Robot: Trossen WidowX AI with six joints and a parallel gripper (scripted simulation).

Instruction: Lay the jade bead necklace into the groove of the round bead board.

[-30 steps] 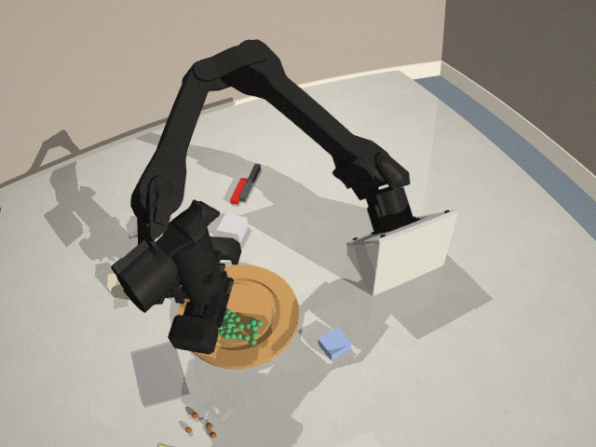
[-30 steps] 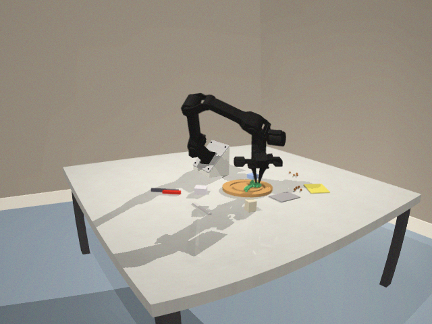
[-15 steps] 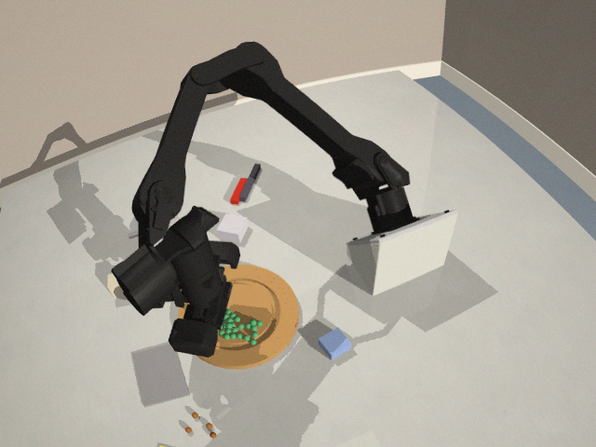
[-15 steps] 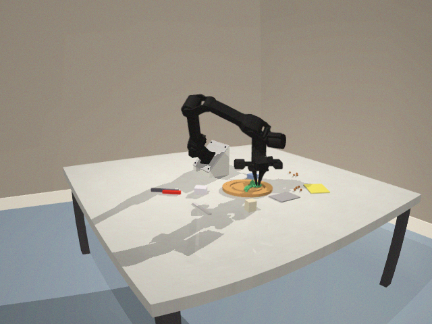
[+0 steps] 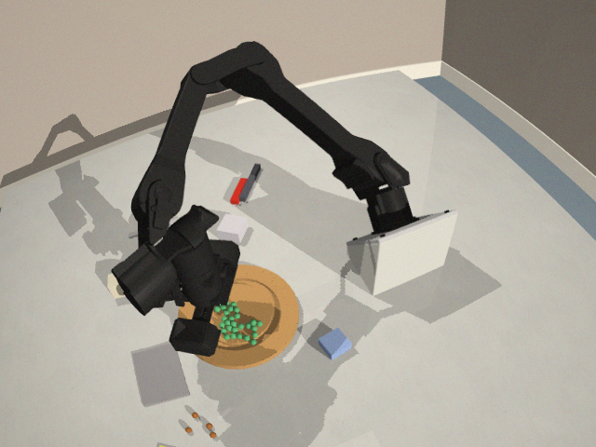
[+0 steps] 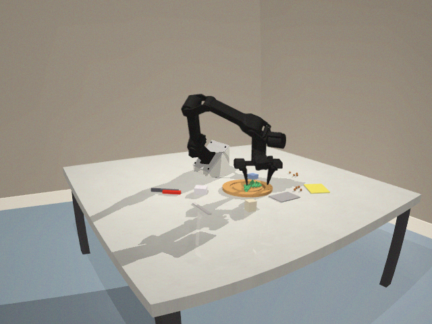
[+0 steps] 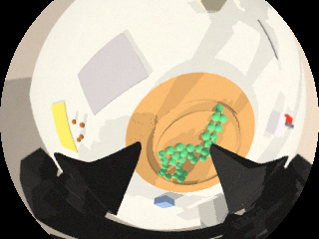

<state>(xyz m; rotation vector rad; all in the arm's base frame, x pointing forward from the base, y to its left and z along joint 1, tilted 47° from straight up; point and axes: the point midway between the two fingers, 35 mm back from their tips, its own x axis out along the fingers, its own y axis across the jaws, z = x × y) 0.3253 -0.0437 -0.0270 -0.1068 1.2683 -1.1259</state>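
Merely one bunched green necklace [image 5: 232, 324] [image 6: 252, 185] [image 7: 180, 155].

We see the jade bead necklace [image 5: 232, 323] [image 6: 252, 185] [image 7: 191, 149], made of small, round, shiny green beads. It lies in a bunched-up heap on the round bead board [image 5: 288, 312] [image 6: 228, 190] [image 7: 141, 119], inside the ring of the groove for the most part. We can see one arm of beads, folded double, reaching out from the messy clump, and its tip comes near the groove. The beads do not make a round loop, so we can say the necklace is not laid in the groove. The board is a flat, orange-brown disc like a plate. It lies flat on the tabletop [image 5: 471, 346] [image 6: 223, 264] [image 7: 65, 45], with its round groove cut into the top.
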